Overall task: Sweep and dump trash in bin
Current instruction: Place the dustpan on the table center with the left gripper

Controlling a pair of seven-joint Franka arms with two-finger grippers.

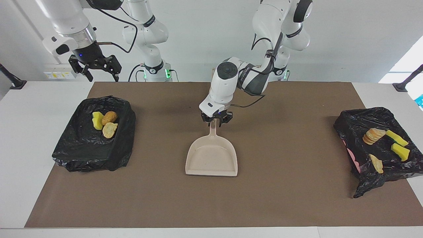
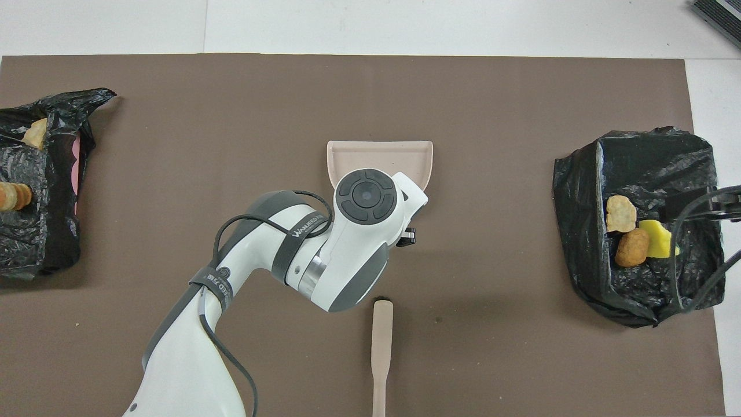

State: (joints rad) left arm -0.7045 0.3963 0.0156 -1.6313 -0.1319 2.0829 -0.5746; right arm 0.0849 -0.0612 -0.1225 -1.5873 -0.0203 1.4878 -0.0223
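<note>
left fingers (image 1: 216, 121) at dustpan (image 1: 211, 158) handle; right fingers (image 1: 99, 70) apart, raised.

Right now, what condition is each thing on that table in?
Dustpan: empty, flat on the mat.
Brush: lying untouched, nearer the robots.
Two bag-lined bins: each holding trash pieces.
Left gripper: at the dustpan's handle.
Right gripper: open, raised, waiting.

We see the dustpan (image 1: 211, 158) lying mid-mat (image 1: 281, 198), the brush handle (image 2: 381, 353) nearer to the robots than it, and a bag-lined bin at each end, the bin (image 1: 82, 152) at the right arm's end and the other bin (image 1: 380, 165) at the left arm's end both holding trash pieces (image 1: 104, 124).
</note>
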